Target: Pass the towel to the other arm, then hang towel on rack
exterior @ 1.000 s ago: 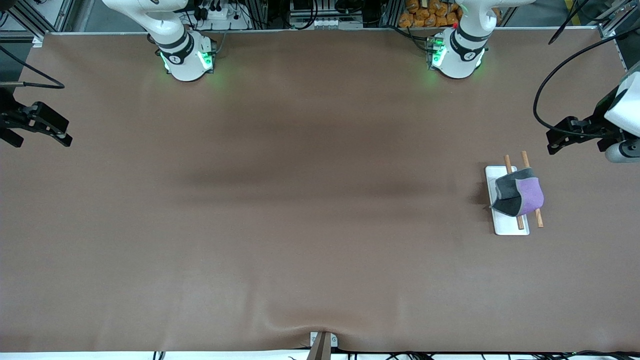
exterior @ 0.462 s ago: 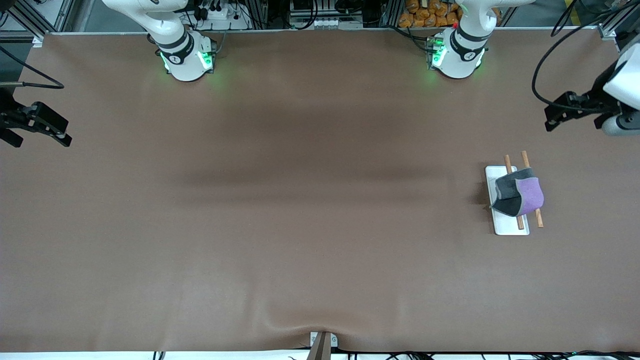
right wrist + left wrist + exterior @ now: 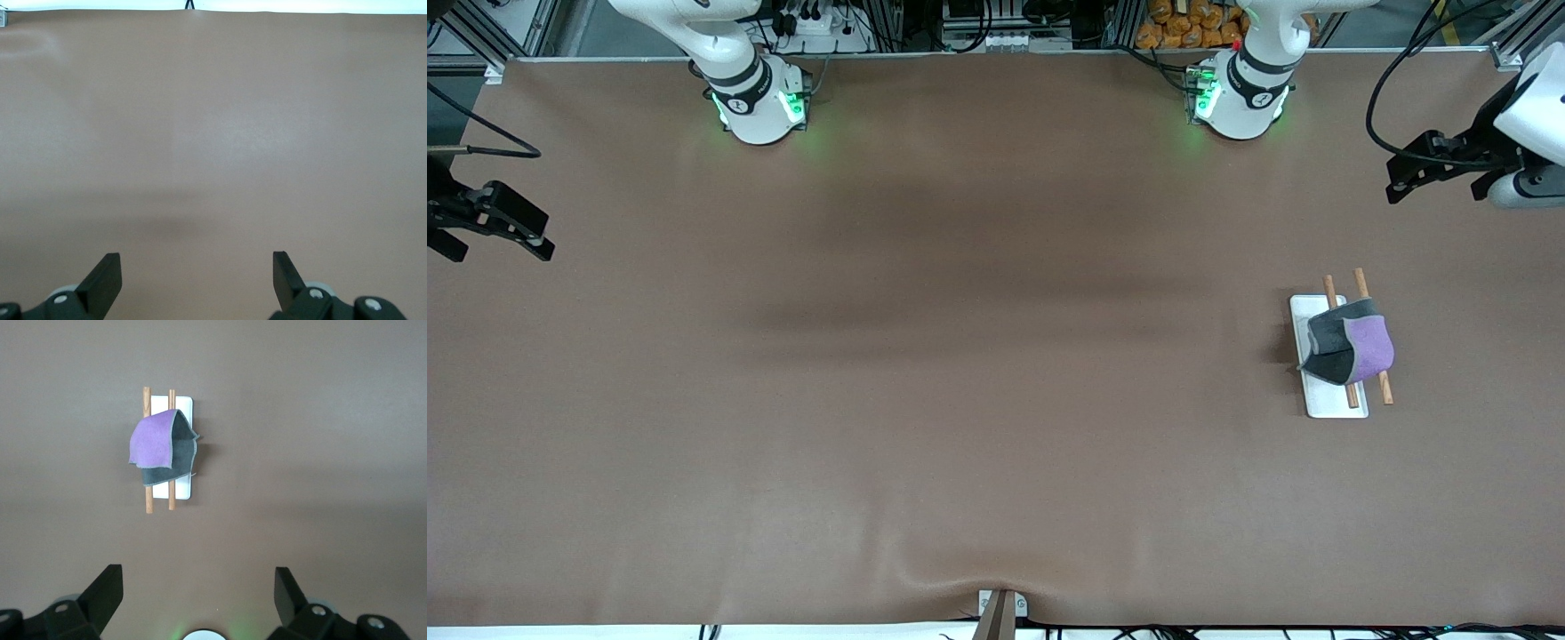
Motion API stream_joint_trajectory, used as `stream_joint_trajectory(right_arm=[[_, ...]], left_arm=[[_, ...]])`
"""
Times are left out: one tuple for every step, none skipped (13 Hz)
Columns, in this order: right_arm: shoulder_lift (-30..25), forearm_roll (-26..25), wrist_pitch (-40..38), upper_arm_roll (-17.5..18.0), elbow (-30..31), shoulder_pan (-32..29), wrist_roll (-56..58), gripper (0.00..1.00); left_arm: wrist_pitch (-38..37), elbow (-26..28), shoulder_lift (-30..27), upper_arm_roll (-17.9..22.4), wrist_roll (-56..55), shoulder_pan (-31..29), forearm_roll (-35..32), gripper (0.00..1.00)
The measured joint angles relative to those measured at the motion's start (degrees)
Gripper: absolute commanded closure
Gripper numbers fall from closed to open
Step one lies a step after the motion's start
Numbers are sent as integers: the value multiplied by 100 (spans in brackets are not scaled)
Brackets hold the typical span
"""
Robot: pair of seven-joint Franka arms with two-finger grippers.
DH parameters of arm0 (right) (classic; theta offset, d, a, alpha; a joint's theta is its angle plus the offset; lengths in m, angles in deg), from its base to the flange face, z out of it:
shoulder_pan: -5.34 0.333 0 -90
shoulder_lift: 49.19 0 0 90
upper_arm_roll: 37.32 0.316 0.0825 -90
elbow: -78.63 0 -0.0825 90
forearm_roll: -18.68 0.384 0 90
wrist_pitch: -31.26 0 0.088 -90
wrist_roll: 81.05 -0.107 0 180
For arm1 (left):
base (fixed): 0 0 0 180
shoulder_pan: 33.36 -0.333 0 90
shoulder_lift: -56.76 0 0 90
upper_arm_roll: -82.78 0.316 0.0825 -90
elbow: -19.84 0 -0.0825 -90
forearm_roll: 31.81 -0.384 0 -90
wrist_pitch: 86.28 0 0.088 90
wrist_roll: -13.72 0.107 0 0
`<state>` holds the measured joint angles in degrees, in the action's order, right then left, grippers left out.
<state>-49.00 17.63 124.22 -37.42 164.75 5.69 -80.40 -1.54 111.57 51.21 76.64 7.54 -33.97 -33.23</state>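
Towel [image 3: 1352, 345] hangs folded over both wooden rods of the rack [image 3: 1318, 307], purple side up, grey edge drooping toward the white base. The rack stands on the desk [image 3: 960, 400] toward the left arm's end.

Change over the last second: left end effector [image 3: 1405, 173], fingers apart and empty, has drawn away from the rack, toward the desk edge where the arm bases stand; the towel has not shifted. Right end effector [image 3: 494, 227] waits, fingers apart and empty, at the desk end well apart from the rack.

Judgement: handover and hanging look complete; only retreat remains.
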Motion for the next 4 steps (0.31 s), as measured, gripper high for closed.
stream_joint_trajectory(right_arm=[[0,0,0,0,0,0,0,0],[0,0,0,0,0,0,0,0],[0,0,0,0,0,0,0,0],[0,0,0,0,-2,0,0,0]], left_arm=[[-3,0,-22,0,0,0,0,0],[-3,0,-30,0,0,0,1,0],[-3,0,-30,0,0,0,1,0],[-3,-1,-30,0,0,0,6,0]])
